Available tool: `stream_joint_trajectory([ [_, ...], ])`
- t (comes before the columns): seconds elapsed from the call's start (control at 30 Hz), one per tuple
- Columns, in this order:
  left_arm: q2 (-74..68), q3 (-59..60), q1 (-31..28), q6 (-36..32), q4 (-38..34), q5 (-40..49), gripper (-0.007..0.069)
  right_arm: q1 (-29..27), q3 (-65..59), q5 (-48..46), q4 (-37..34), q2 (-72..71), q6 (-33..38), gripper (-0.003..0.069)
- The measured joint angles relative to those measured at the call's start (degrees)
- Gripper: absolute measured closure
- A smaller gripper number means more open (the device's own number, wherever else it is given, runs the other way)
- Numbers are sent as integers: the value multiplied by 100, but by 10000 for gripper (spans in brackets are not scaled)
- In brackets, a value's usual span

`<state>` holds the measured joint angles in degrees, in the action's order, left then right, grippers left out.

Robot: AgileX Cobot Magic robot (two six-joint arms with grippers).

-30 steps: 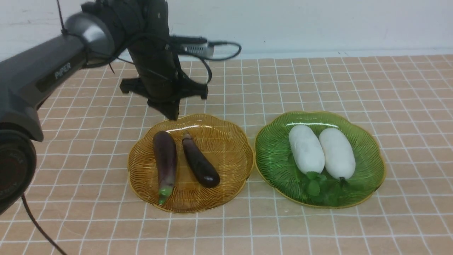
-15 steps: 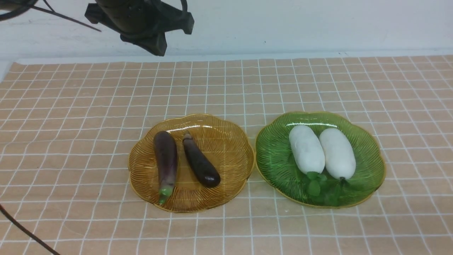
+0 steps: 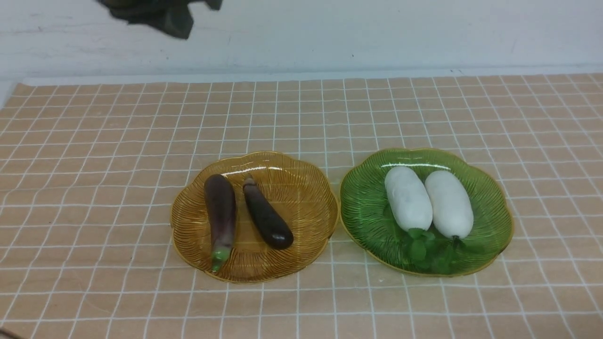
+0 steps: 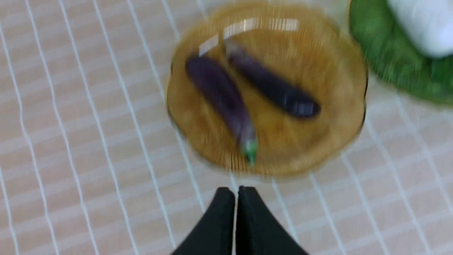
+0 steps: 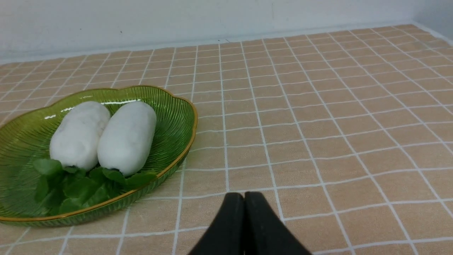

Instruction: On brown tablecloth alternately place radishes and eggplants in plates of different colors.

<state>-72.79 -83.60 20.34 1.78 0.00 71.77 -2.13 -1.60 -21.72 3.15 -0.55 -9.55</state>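
Two dark purple eggplants lie side by side in the amber-yellow plate (image 3: 301, 188): one with a green stem tip (image 3: 220, 212), one plain (image 3: 266, 216). Two white radishes (image 3: 408, 197) (image 3: 449, 203) lie in the green plate (image 3: 367, 207), leaves toward me. Both plates sit on the brown tablecloth (image 3: 94, 188). My left gripper (image 4: 236, 193) is shut and empty, high above the cloth near the amber plate (image 4: 336, 81); in the front view only a dark part shows at the top edge (image 3: 165, 14). My right gripper (image 5: 244, 198) is shut and empty, beside the green plate (image 5: 177, 120).
A white wall (image 3: 377, 33) runs along the table's far edge. The cloth's left edge (image 3: 12, 92) shows at the far left corner. The right wrist view shows the cloth reaching a corner of the wall (image 5: 424, 28).
My left arm has risen from just behind the amber plate and drawn up and left, almost out of the front view. The eggplants, radishes and plates have not moved.
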Motion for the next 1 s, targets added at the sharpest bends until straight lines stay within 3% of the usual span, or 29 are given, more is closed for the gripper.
stream_joint_trajectory([
  [0.07, 660, 942, 0, 121, 0, -176, 628, -2, 0, 0, 0, 0, -16, 674],
  [0.17, 1820, 2758, 0, 199, -138, -1308, 628, -2, 0, -7, 0, 0, -16, 674],
  [0.3, 2814, 4296, 0, 286, -262, -2998, 628, -2, 0, -7, 0, 0, -16, 674],
  [0.47, 3530, 5307, 0, 340, -365, -4086, 628, -2, 0, -7, 0, 0, -16, 674],
  [1.0, 4439, 6590, 0, 216, -112, -4543, 628, -2, 0, -7, 0, 0, -20, 674],
])
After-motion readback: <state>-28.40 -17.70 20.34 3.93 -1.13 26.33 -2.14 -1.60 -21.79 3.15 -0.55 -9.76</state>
